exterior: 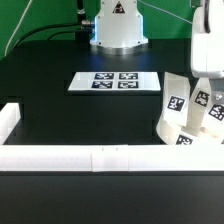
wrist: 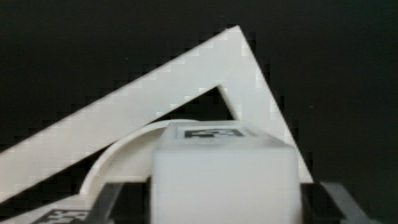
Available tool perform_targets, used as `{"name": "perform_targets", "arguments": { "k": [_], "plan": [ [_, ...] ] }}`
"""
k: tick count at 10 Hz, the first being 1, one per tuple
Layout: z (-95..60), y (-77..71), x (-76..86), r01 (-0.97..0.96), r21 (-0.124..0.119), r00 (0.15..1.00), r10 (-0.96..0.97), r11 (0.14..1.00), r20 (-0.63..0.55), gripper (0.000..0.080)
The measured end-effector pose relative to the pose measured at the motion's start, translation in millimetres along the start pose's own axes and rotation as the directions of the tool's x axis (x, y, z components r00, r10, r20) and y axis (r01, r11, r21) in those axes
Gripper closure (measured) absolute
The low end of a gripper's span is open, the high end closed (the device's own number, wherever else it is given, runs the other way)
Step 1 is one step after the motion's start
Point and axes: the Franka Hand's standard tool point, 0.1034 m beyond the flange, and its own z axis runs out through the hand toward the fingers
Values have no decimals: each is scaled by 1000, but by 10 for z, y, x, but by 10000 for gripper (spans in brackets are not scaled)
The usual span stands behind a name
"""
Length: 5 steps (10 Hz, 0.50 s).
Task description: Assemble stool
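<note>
My gripper (exterior: 207, 86) hangs at the exterior view's right, over a cluster of white tagged stool parts in the corner of the rails. In the wrist view the gripper (wrist: 222, 205) is shut on a white rectangular leg block (wrist: 214, 170) with a tag on its far end. Its dark fingers (wrist: 118, 198) press both sides of the block. The leg (exterior: 212, 108) stands roughly upright against the round seat (exterior: 175, 100), whose curved edge (wrist: 111, 160) shows beside the block. Another tagged part (exterior: 184, 138) lies just in front; I cannot tell which piece it is.
The marker board (exterior: 115, 82) lies mid-table. A long white rail (exterior: 95, 158) runs along the front, with a short rail (exterior: 8, 120) at the exterior view's left. The rails meet in a corner (wrist: 228, 55) beyond the held leg. The robot base (exterior: 118, 25) stands at the back.
</note>
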Motion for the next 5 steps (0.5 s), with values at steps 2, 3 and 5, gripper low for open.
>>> {"name": "perform_targets", "arguments": {
  "k": [2,3,5],
  "plan": [
    [-5,18,-5,60,-12,998,-60,998,-3,232],
    [-51,48,-30,157,-38,988,-157,987,1,176],
    [-208,19,-107,416,-28,909,-415,909,27,155]
  ]
}}
